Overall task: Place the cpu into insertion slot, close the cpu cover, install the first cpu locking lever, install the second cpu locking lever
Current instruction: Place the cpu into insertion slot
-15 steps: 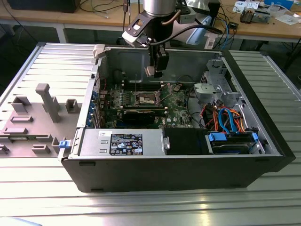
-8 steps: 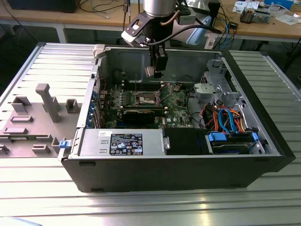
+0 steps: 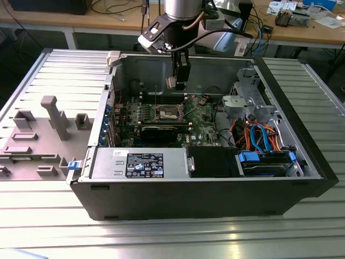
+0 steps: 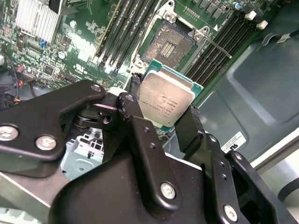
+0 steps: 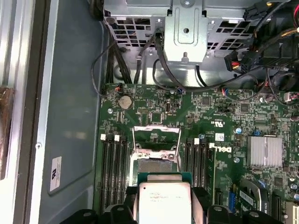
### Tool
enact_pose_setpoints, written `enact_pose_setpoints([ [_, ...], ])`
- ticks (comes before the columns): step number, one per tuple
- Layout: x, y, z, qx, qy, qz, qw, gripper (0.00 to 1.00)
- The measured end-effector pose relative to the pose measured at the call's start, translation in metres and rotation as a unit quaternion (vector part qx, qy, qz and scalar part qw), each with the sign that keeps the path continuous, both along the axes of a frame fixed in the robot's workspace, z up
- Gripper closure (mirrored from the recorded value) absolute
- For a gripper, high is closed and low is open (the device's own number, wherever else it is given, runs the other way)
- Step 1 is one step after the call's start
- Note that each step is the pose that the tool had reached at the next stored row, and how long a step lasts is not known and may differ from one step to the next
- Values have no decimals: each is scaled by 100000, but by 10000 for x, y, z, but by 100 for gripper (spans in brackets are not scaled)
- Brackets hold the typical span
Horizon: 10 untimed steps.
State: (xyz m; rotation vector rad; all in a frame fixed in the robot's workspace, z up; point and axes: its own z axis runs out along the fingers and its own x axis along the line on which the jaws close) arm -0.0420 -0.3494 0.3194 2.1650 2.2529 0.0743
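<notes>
My gripper (image 3: 173, 81) hangs inside the open computer case, shut on the cpu (image 4: 166, 97), a small square chip with a silvery top. Both wrist views show black fingers (image 4: 132, 107) clamping two opposite edges of the chip. The cpu (image 5: 163, 201) hovers above the board, just short of the insertion slot (image 5: 156, 164), whose brown contact field lies bare on the green board. The slot (image 3: 170, 112) is below the gripper in the exterior view. The cpu cover (image 5: 156, 127) stands flipped open on the slot's far side. A thin locking lever (image 4: 216, 45) sticks out beside the slot (image 4: 167, 44).
Long memory slots (image 5: 114, 172) flank the socket on both sides. A black expansion card (image 3: 159, 131), a grey power supply box (image 3: 143, 162) and a metal drive cage (image 3: 245, 102) with cables sit in the case. Grey fixtures (image 3: 54, 116) stand at the exterior view's left.
</notes>
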Motion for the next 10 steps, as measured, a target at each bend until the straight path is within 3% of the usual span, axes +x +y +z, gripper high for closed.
enact_pose_setpoints([
  [1,0,0,-29,-4,3,-3114,99951,46],
  [7,-1,4,-55,3,78,-3720,99931,46],
  [10,-1,13,-99,1,85,-3923,99923,46],
])
